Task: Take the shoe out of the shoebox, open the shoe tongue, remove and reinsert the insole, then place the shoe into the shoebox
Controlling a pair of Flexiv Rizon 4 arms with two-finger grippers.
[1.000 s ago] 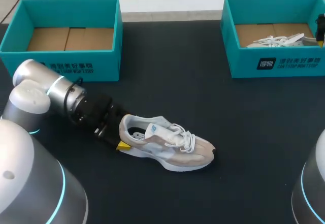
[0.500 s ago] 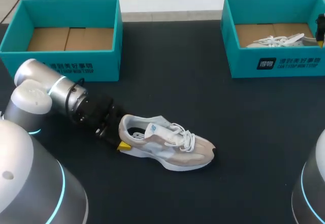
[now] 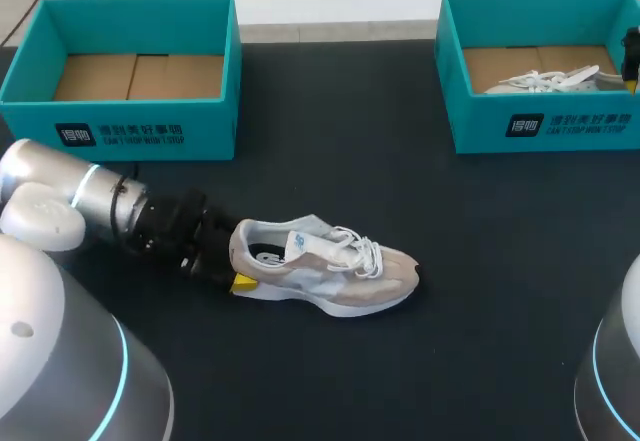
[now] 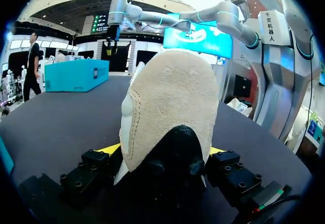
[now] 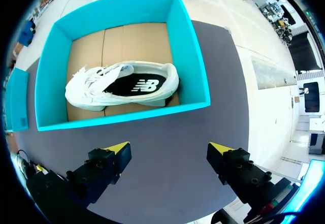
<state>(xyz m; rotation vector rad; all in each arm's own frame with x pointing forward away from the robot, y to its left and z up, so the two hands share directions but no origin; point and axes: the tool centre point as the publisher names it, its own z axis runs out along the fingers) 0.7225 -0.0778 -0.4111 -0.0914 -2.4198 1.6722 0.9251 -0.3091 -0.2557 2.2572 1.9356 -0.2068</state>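
left pincer (image 3: 236, 267) pinching beige shoe (image 3: 340, 273) at the heel, likely steadying it on the bench (image 3: 400, 161) (tongue-opening looks next) | right pincer (image 5: 170, 153) spread, idle above its shoebox (image 5: 193, 51)

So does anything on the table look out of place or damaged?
Nothing damaged or spilled. The beige suede sneaker lies on the black table outside the empty left teal shoebox, heel clamped in the left gripper; that suits the task.

- Shoe (image 3: 325, 271) lies on table (image 3: 400, 181), at the middle, toe pointing right.
- Left gripper (image 4: 162, 152) clamps its heel.
- Left box (image 3: 150, 139) behind shoe, right box (image 3: 560, 126) back right.
- Second shoe (image 5: 122, 88) in right box.
- Right gripper (image 5: 168, 150) just before right box.
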